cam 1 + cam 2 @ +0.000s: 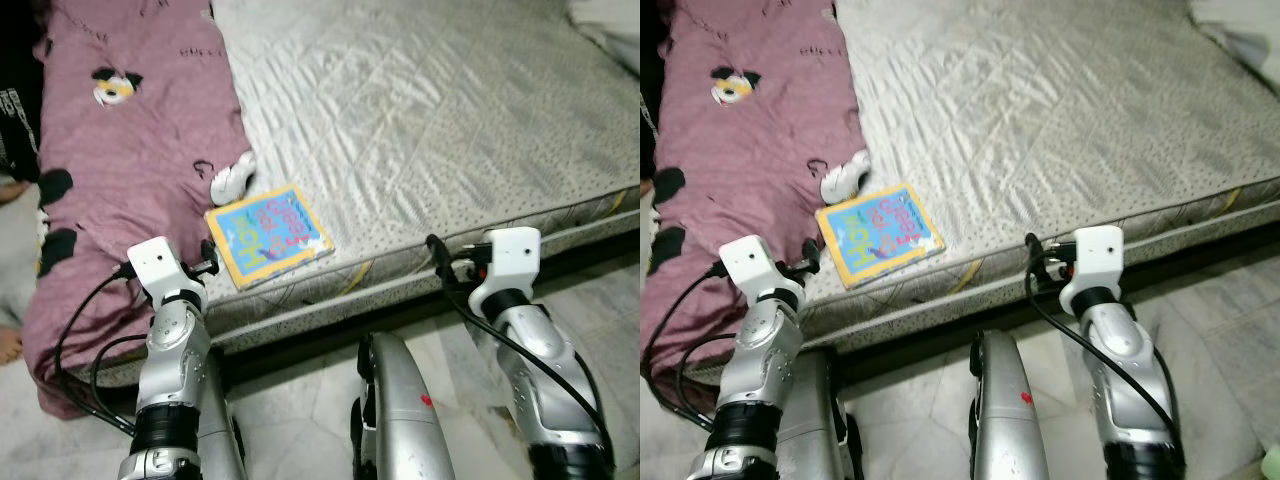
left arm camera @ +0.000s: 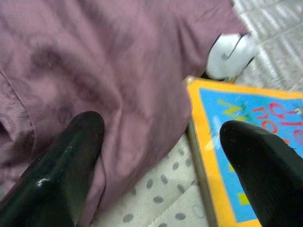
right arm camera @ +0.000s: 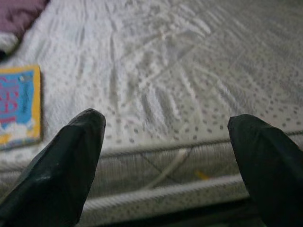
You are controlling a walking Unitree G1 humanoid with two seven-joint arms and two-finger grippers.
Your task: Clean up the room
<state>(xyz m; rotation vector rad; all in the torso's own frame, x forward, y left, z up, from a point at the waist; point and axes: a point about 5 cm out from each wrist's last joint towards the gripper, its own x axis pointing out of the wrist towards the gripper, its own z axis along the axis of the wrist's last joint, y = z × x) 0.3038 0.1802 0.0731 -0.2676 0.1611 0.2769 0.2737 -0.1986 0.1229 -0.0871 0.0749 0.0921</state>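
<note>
Bedroom scene: grey dotted mattress (image 1: 430, 130) above a pale marble floor (image 1: 300, 420). A blue, yellow-bordered book (image 1: 268, 235) lies flat near the mattress's front edge, just beside a mauve cartoon-print blanket (image 1: 130, 150). Left gripper (image 2: 161, 156), fingers spread and empty, hangs over the blanket–book boundary. Right gripper (image 3: 165, 161), likewise wide and empty, faces bare mattress.

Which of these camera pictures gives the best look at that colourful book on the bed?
The left eye view: the whole book lies flat near the mattress edge, beside the purple blanket. The right eye view matches it. The left wrist view shows one blurred corner up close; the right wrist view catches an edge.
</note>
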